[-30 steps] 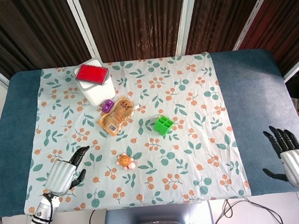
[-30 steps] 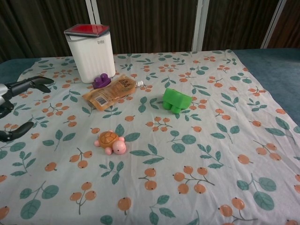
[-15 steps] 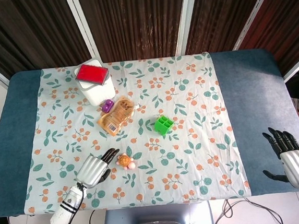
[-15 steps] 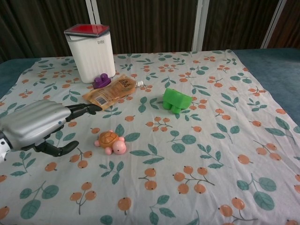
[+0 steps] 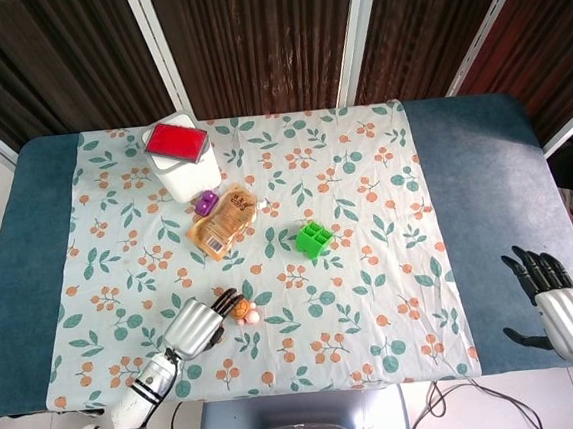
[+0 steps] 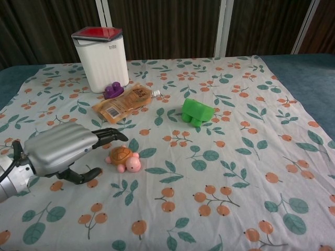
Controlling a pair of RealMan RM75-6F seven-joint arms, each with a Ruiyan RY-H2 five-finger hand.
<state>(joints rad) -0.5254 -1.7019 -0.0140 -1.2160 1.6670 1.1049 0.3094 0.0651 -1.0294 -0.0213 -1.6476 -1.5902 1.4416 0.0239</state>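
Observation:
A small toy turtle (image 5: 243, 310) (image 6: 123, 158) with an orange shell and pink head lies on the floral cloth (image 5: 371, 267) near the front. My left hand (image 5: 196, 326) (image 6: 65, 151) is low just left of it, open, fingers stretched toward the turtle with the tips over its shell and the thumb low beside it; I cannot tell if they touch. My right hand (image 5: 561, 311) is open over the blue table at the front right, far from everything and outside the chest view.
A white canister with a red lid (image 5: 179, 156) (image 6: 100, 57) stands at the back left, a purple block (image 5: 205, 202) (image 6: 113, 91) and an orange snack pouch (image 5: 227, 221) (image 6: 123, 103) in front of it. A green block (image 5: 313, 239) (image 6: 197, 112) lies mid-cloth.
My left hand has travelled right from the cloth's left edge until its fingers reach the turtle. The right hand has barely moved.

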